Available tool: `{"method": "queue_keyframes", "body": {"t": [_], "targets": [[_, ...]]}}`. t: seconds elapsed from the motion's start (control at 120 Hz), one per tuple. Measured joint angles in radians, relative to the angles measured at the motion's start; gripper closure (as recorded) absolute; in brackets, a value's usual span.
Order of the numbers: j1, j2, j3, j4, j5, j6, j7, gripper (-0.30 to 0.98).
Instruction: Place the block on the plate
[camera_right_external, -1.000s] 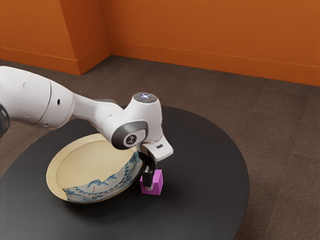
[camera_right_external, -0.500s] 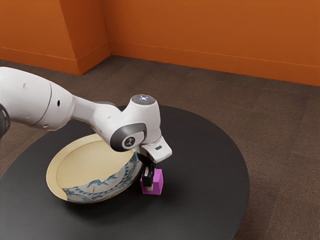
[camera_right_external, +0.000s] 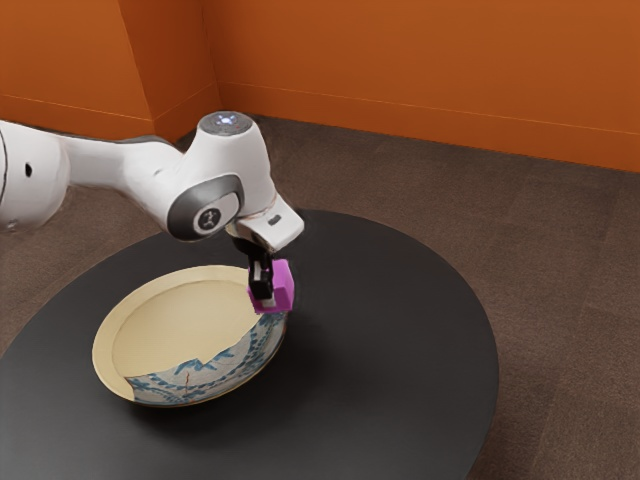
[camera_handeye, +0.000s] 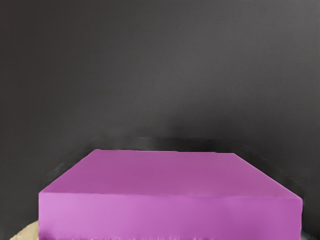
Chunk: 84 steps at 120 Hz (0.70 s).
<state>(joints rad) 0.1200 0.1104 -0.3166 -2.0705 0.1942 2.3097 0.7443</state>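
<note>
In the exterior view my gripper (camera_right_external: 264, 285) is shut on the magenta block (camera_right_external: 283, 287), which hangs raised off the table at the plate's rim nearest the exterior view's right. One dark finger covers part of the block's side. The wide, deep plate (camera_right_external: 135, 310), cream inside with a blue-and-white pattern, rests on the table. In the wrist view the block (camera_handeye: 170, 215) looms large at the lower edge, and a bit of the plate (camera_handeye: 27, 232) peeks out beside it.
The round black table (camera_right_external: 400, 350) carries the plate, and its surface spreads beyond the block toward the exterior view's right. Orange walls (camera_right_external: 430, 70) stand behind, past the brown floor (camera_right_external: 560, 250).
My arm has risen and drawn back toward the exterior view's left. The block has left the table with the gripper and is now up beside the plate's rim.
</note>
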Motion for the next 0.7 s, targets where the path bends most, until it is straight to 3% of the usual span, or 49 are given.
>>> {"method": "queue_keyframes", "body": {"t": [0.125, 0.3, 0.55, 0.7], "targets": [[0.059, -0.083, 0.052, -0.125, -0.004, -0.015, -0.008, 0.32], [0.129, -0.038, 0.070, -0.149, -0.007, -0.026, -0.017, 0.29], [0.086, -0.094, 0.081, -0.141, -0.050, -0.038, -0.038, 0.10], [-0.093, -0.102, 0.273, -0.015, -0.163, -0.125, -0.085, 0.05]]}}
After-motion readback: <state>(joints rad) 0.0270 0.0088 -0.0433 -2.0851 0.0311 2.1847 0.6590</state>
